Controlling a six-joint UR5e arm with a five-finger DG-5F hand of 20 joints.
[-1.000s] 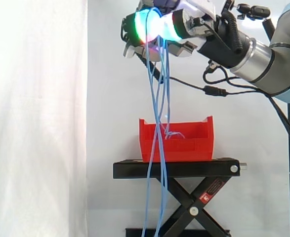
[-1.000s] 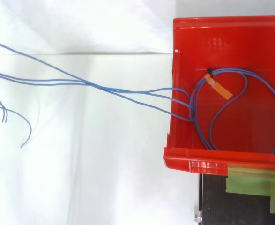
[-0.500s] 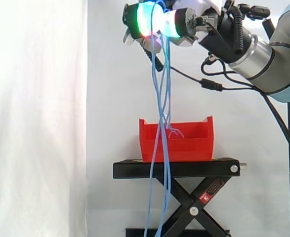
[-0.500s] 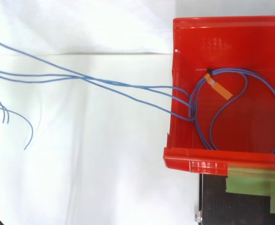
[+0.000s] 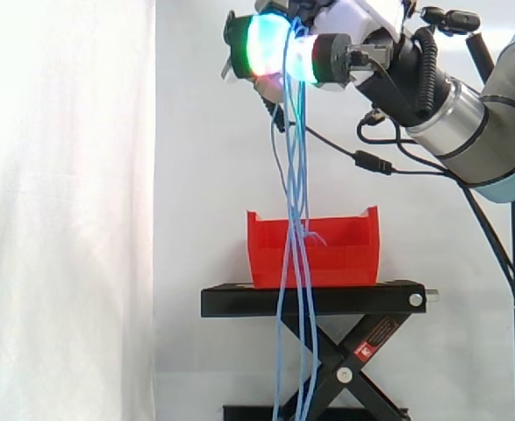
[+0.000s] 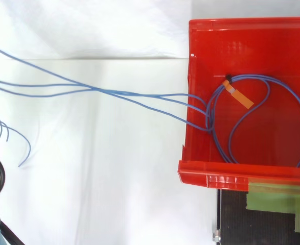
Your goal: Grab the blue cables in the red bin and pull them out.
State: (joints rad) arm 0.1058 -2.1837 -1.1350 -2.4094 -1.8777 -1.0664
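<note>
White curtain backed the scene where the hand [image 5: 340, 48], high above the red bin [image 5: 349, 259], clutched the blue cables [image 5: 294, 175], their loops lying in the bin, so the pull-out looked half done and seemed to need a longer lift.

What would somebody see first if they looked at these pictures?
The robot's hand is high up in the side view, with its pads glowing green and cyan as it grips the blue cables. They hang down from it across the red bin and on past the black stand. From above, a loop of them lies inside the bin with an orange tag.
</note>
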